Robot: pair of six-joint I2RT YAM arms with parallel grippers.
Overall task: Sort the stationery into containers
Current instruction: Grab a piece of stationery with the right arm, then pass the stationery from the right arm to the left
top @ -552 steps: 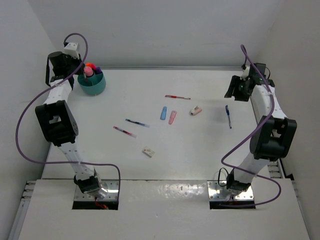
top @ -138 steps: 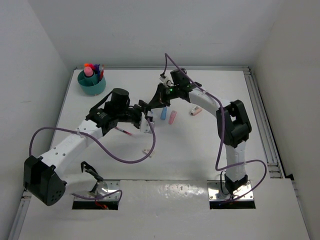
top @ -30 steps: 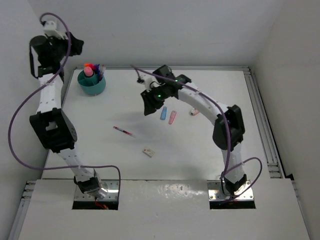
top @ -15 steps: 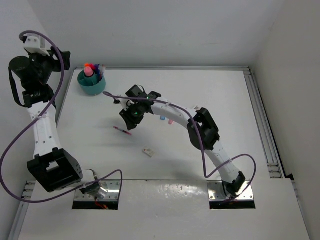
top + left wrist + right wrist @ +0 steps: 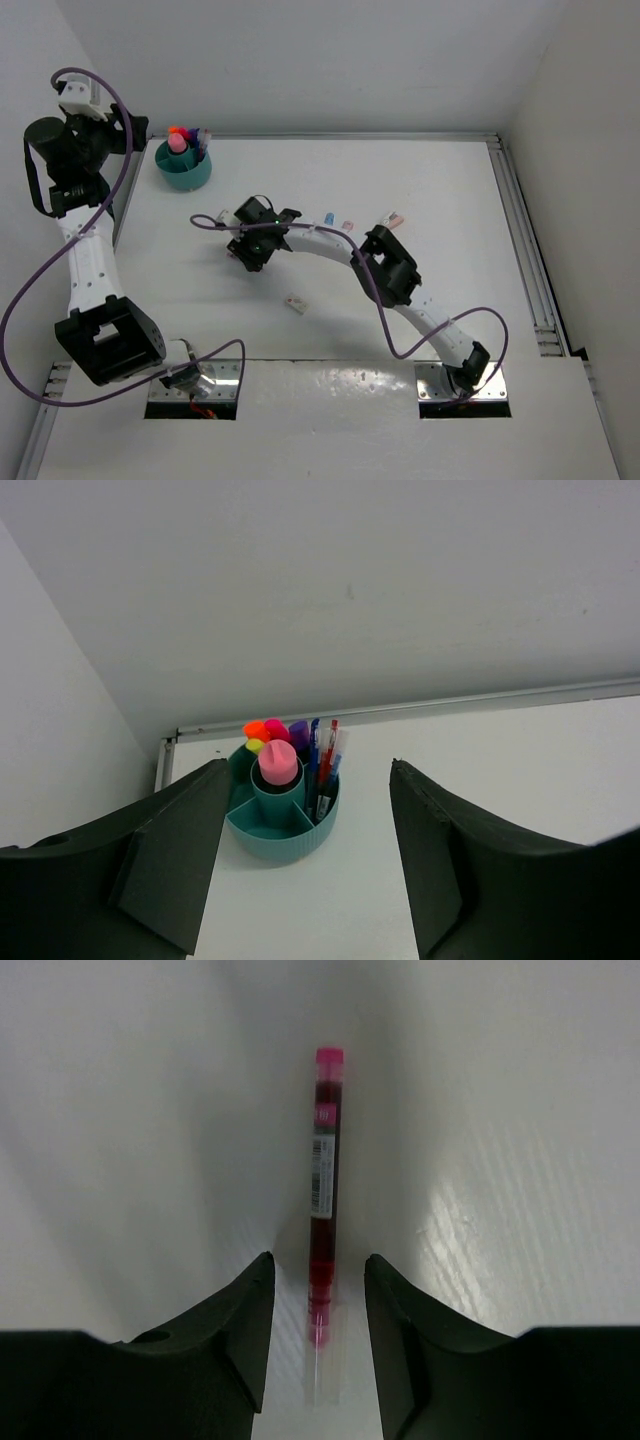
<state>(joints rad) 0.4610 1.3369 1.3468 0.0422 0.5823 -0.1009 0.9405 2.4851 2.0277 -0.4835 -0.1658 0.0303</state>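
Well inside the table [image 5: 450,200] edges, right hand [image 5: 317,1265], spread apart, straddles the red pen [image 5: 324,1175]; left hand [image 5: 308,770] gapes by far-left corner

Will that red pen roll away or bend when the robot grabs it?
The red pen looks round and thin, so a nudge would probably roll it sideways on the smooth table. It looks like hard plastic, so likely stiff and light. The right gripper straddles it with open jaws, which should stop rolling.
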